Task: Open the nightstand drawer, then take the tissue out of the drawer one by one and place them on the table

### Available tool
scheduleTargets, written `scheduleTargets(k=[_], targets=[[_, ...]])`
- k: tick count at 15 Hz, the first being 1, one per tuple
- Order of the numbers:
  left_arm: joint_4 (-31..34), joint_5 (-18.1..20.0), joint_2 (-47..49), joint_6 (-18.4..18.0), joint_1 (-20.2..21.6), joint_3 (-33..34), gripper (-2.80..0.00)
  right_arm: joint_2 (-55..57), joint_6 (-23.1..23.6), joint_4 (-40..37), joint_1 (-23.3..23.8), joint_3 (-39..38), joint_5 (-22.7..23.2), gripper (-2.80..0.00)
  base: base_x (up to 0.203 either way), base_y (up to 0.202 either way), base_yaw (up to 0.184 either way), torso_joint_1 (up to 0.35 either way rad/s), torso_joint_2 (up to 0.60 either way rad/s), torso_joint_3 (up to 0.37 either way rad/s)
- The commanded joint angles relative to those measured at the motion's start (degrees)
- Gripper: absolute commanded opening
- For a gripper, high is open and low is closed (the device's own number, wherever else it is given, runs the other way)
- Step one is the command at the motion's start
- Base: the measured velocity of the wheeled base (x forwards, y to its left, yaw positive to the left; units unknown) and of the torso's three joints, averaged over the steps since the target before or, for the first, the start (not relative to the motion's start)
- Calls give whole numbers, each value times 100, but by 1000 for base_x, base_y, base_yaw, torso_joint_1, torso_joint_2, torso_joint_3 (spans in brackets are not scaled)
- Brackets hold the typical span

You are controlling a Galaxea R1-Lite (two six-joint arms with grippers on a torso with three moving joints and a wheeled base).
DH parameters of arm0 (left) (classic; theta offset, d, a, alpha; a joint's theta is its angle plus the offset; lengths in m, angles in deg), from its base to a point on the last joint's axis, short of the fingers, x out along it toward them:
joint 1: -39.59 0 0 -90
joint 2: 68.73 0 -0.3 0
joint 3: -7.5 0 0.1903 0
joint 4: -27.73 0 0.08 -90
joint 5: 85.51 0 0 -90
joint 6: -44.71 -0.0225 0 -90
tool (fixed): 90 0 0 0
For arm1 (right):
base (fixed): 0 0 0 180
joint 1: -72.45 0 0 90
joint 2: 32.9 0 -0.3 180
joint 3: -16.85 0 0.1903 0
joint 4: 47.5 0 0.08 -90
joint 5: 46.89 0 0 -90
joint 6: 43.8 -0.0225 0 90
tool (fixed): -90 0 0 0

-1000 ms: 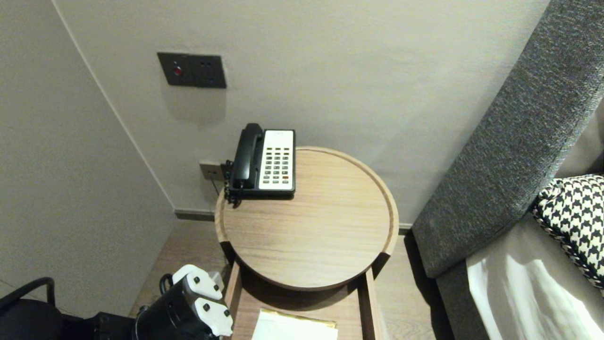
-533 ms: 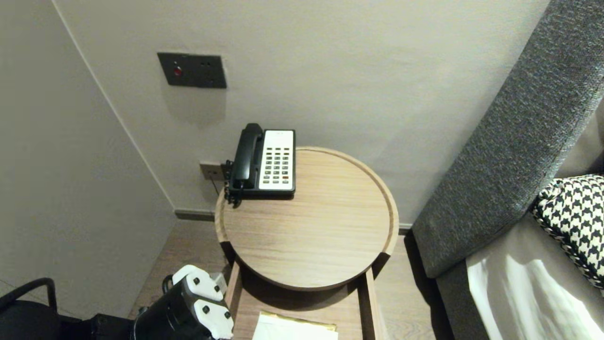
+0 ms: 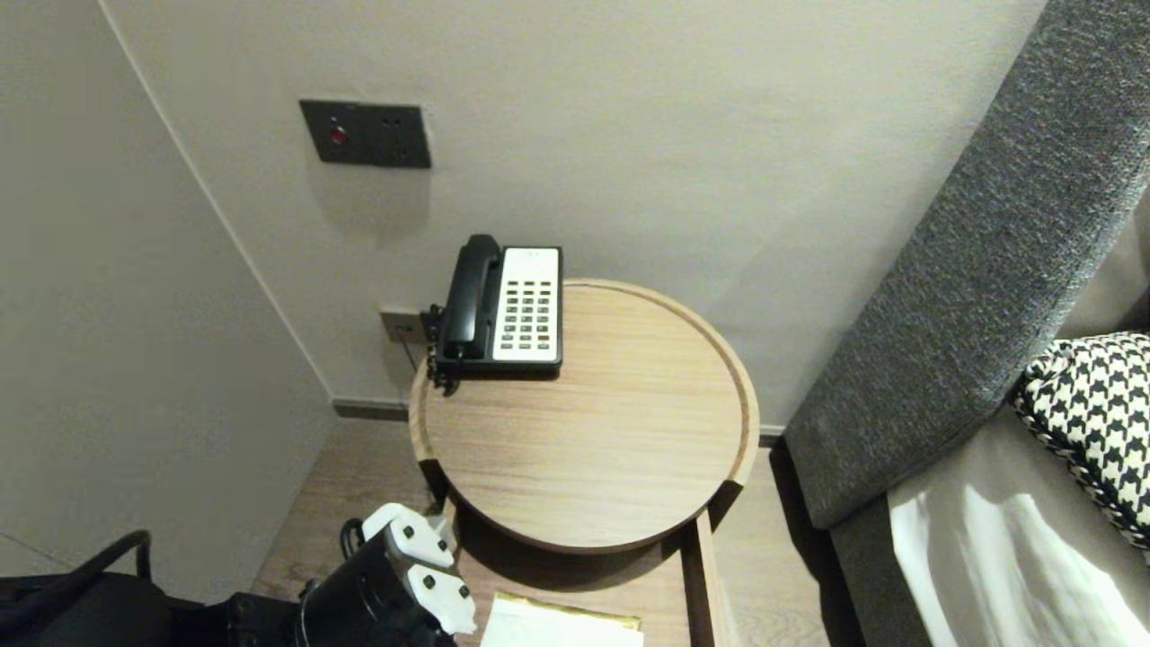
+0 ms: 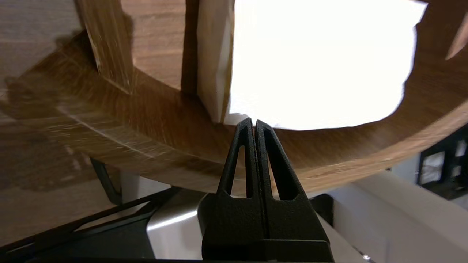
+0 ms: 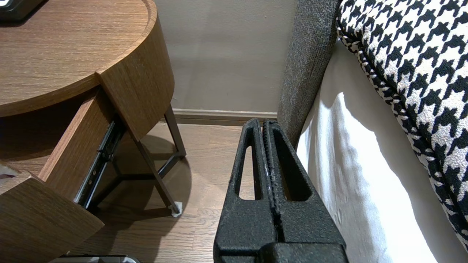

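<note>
A telephone [image 3: 503, 305] sits on the round wooden table [image 3: 593, 449].

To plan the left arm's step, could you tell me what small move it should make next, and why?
Probably ease the shut left gripper back toward the robot against the curved wooden drawer front: the drawer stands pulled out, white paper inside, and the gripper points at its rim.

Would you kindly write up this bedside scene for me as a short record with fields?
Left gripper: shut, holding nothing, at the curved front of the open drawer; contact unclear
Right gripper: shut, parked beside the bed
Drawer contents: white paper
Table: round, wooden; telephone at its far left edge
Wall: dark switch panel
</note>
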Motion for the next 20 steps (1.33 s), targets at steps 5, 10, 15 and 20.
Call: scheduleTargets(k=[5, 10, 15, 20], targets=[[-13, 43, -3, -150, -88, 299, -280, -4, 1, 3, -1, -229, -6, -280, 0, 0, 0, 0, 0, 0], [-13, 43, -258, -146, -221, 284, -280, -4, 1, 5, -1, -229, -5, -280, 0, 0, 0, 0, 0, 0], [107, -202, -128, -140, -23, -74, -280, -4, 1, 5, -1, -229, -5, -280, 0, 0, 0, 0, 0, 0], [1211, -210, -442, -313, 489, -874, -280, -4, 1, 5, -1, -229, -2, -280, 0, 0, 0, 0, 0, 0]])
